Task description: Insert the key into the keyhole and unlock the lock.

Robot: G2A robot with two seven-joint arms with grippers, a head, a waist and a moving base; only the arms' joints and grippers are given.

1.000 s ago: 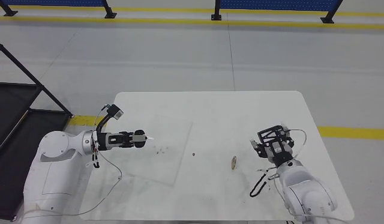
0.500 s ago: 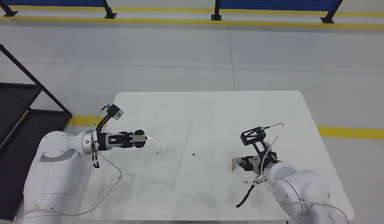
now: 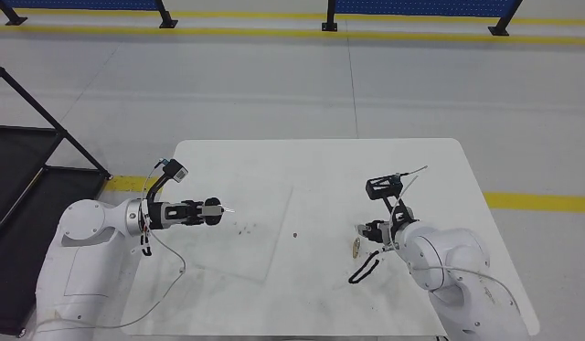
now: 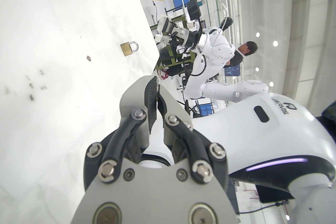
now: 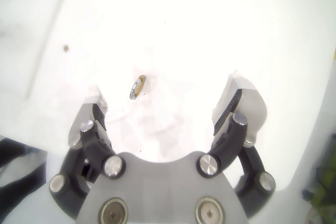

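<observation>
While your right gripper hung wide open and empty over the padlock, which lay on the table at lower right of the top view, securing it was probably the step in hand. Your left gripper was pinched shut at centre left, and I could not make out a key in it. The next move called for lowering and closing squarely across the padlock body.

left claw: closed tight, forearm level, pointing inward | right claw: spread wide apart, tilted downward, wrist low
</observation>
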